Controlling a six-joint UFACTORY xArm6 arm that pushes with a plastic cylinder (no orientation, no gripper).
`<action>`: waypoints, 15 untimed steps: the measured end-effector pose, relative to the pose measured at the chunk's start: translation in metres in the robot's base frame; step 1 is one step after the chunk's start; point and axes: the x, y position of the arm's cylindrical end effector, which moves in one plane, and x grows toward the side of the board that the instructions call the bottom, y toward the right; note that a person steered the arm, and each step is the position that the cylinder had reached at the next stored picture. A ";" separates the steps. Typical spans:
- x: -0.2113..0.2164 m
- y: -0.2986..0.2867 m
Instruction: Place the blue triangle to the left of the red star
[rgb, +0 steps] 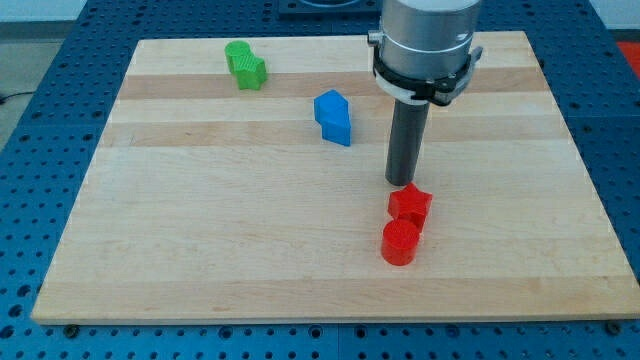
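pale wooden table (200, 250) on a blue perforated base (40, 40). there is no hand on this arm, so nothing opens, closes or is held; it ends in a straight dark rod. my tip (404, 183) sits just above the red star-shaped block (410, 203) in the view, close enough that i cannot tell whether it touches.

the task's thing, the blue block (333, 117), taken to be the triangle though its outline reads more like a wedge, lies toward the view's upper left of my tip, near but apart from it. it is not yet left of the star at the star's level.

a red cylinder block (400, 242) touches, or nearly touches, the star on its lower side. a green block (245, 65), shape unclear, stands well apart near the view's top left.

risks, as judged:
- tip so near the star: any move toward the view's bottom would shove the star and the cylinder with it, shifting the target.
- pushing the blue block off-centre could spin it or let it slip off the tip.
- overshoot could drive blue into the star.

hidden: upper arm cut off at the view's top; the rod housing (425, 45) covers some table behind it.
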 end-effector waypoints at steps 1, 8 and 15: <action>0.000 0.000; 0.101 0.093; -0.069 0.052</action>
